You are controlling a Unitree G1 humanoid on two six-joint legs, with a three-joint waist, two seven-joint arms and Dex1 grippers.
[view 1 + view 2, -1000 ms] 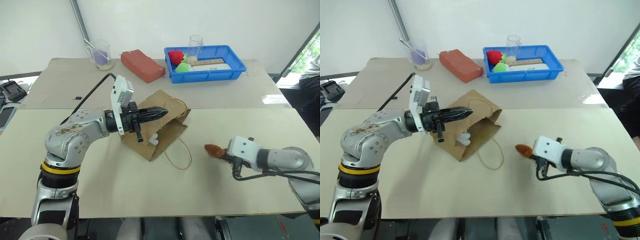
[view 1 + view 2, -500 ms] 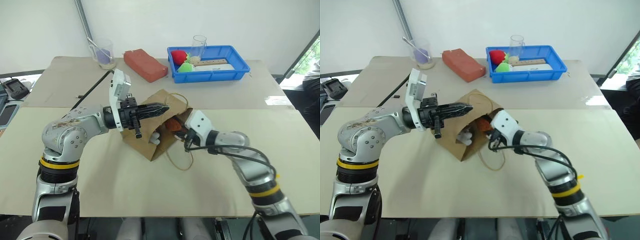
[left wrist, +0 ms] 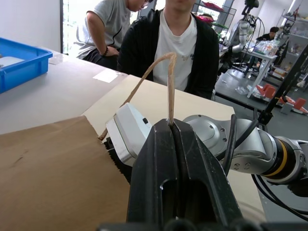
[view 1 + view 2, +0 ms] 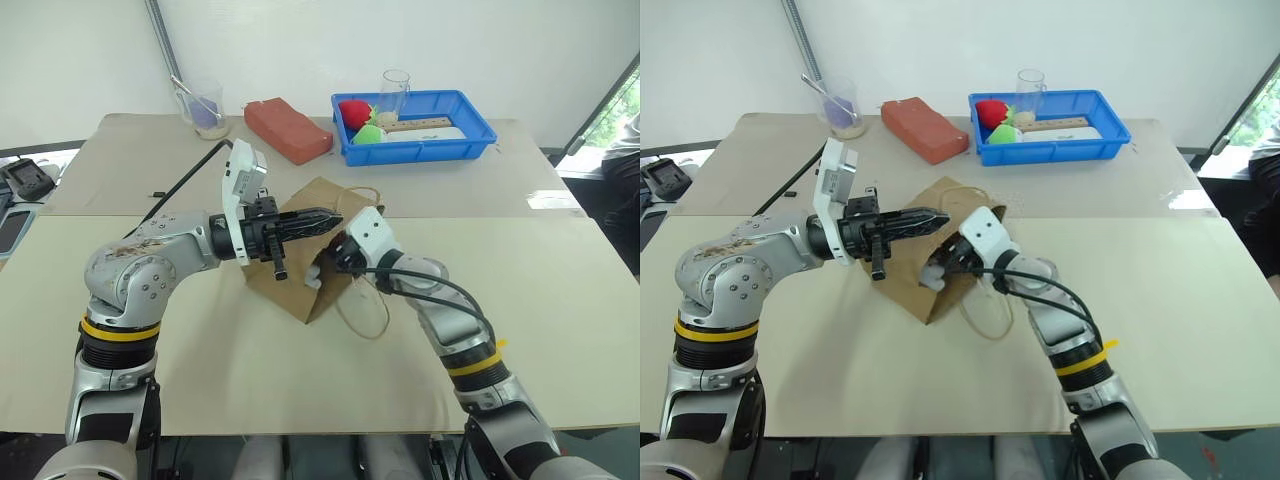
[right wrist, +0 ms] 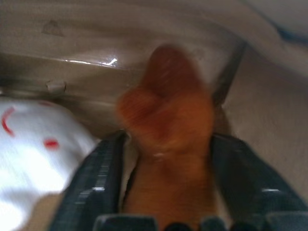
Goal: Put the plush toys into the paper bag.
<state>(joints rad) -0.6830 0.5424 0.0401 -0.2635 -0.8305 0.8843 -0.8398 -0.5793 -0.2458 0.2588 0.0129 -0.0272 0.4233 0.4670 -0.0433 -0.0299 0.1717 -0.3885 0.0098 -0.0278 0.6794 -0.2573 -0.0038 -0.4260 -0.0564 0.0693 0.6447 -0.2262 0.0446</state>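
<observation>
The brown paper bag lies on its side in the middle of the table, mouth toward my right arm. My left gripper is shut on one of the bag's twine handles and holds the mouth up. My right gripper reaches into the mouth. Its fingers stand wide apart with the reddish-brown plush toy between them, inside the bag. The white plush toy lies in the bag beside it and peeks out at the mouth.
A reddish block and a blue tray with red and green round items stand at the back. A glass and a plastic cup are there too. The bag's other twine loop lies on the table. People sit beyond the table.
My right arm carried the reddish-brown plush toy from the table's right side leftward into the bag's mouth, and its fingers have spread apart. The left gripper kept still on the handle.
</observation>
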